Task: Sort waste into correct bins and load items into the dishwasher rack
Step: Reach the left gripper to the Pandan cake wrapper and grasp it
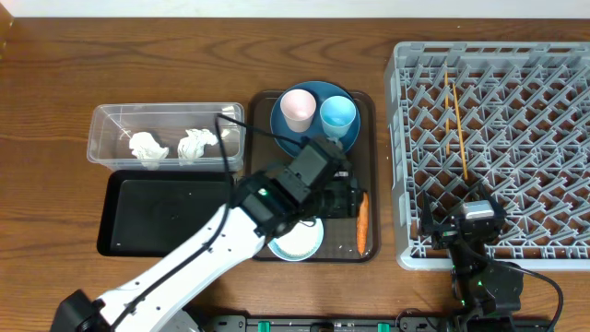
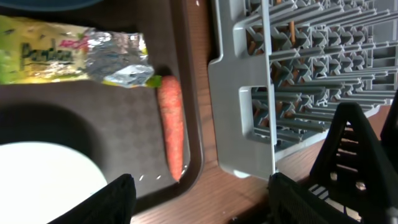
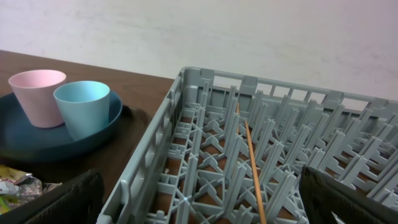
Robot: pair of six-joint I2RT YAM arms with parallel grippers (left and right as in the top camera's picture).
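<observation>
The left gripper [image 2: 200, 208] hangs over the brown serving tray [image 2: 124, 124], jaws apart and empty. The carrot [image 2: 171, 127] lies below, its top touching the wrapper [image 2: 74, 56] — the white bowl [image 2: 43, 183] crowds in nearby. The right gripper [image 3: 199, 208], wide open, sits at the rack [image 3: 155, 155] — chopsticks [image 3: 250, 155] inside.

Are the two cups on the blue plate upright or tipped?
Upright. The pink cup and light blue cup stand side by side on the blue plate, open mouths facing up.
</observation>
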